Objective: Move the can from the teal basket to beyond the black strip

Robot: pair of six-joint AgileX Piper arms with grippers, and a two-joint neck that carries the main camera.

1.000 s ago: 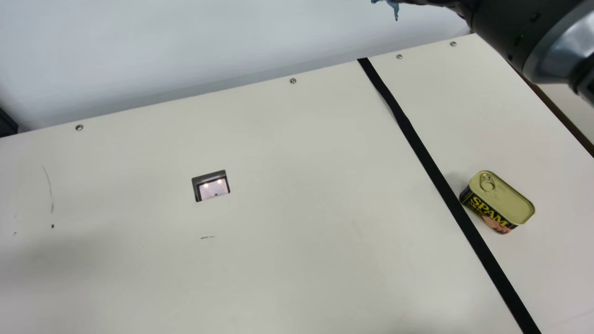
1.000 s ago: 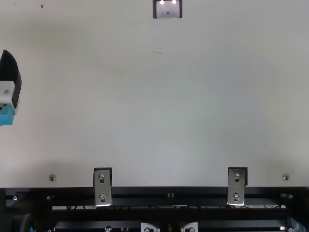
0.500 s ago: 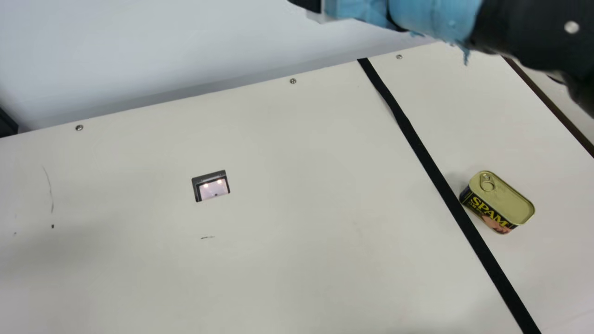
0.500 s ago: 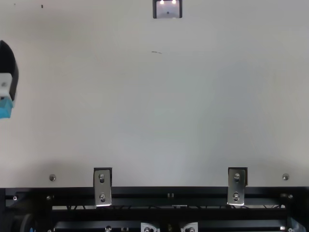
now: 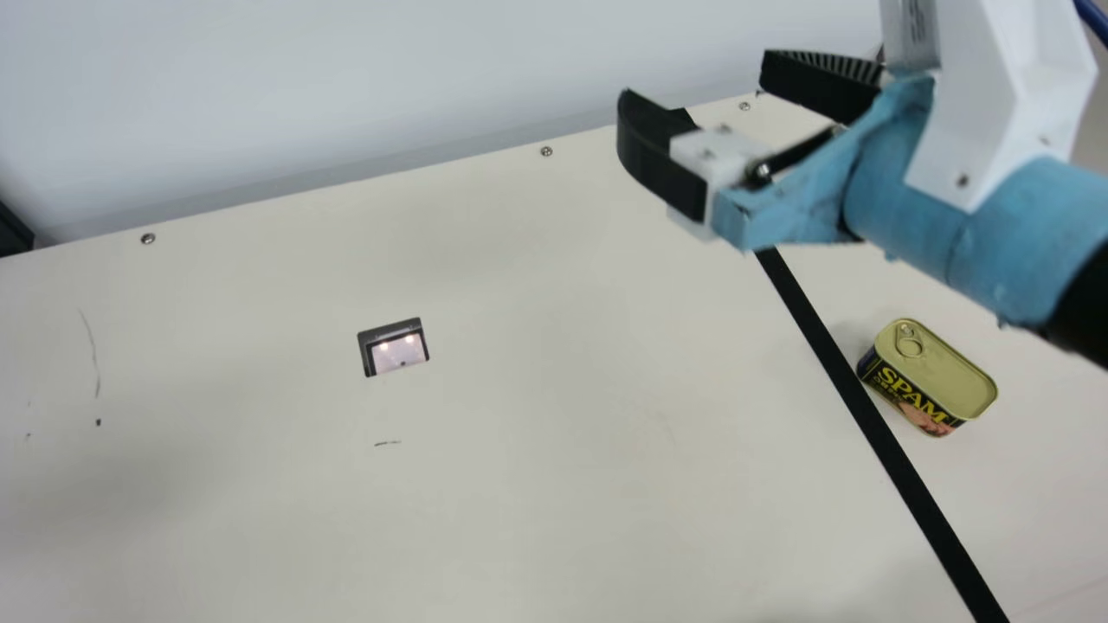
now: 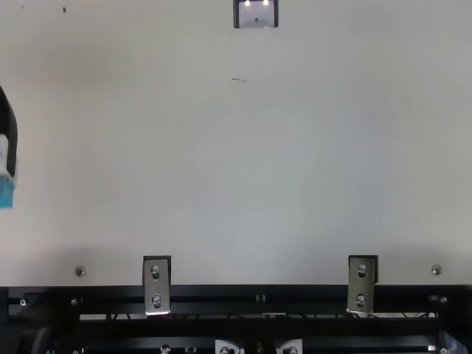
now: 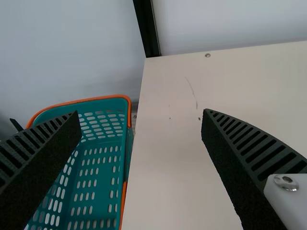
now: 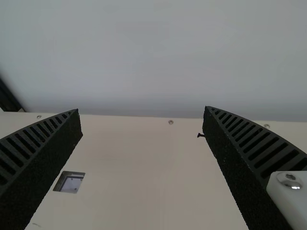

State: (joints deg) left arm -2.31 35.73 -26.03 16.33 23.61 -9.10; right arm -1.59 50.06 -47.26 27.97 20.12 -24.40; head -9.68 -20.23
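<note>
The rectangular can (image 5: 937,372) stands upright on the table, right of the black strip (image 5: 814,324) in the main view, its pull-ring lid up. At that view's upper right hangs my right gripper (image 5: 695,76), open and empty, over the strip's far end and apart from the can. Both spread fingers of the right gripper (image 8: 142,112) show in the right wrist view. In the top view, part of my left gripper (image 6: 7,136) is at the left edge. The left wrist view has the left gripper (image 7: 141,115) open and empty, with the teal basket (image 7: 96,167) beyond one finger; no can is visible inside.
A square cutout (image 5: 394,347) lies in the cream table (image 5: 519,484). A pale wall (image 5: 303,78) rises behind the far edge. Metal brackets (image 6: 156,284) sit along the frame at the near edge in the top view.
The right arm has swung down into the main view, bringing its open gripper into sight. My left gripper has shifted toward the top view's left edge. The can has stayed put.
</note>
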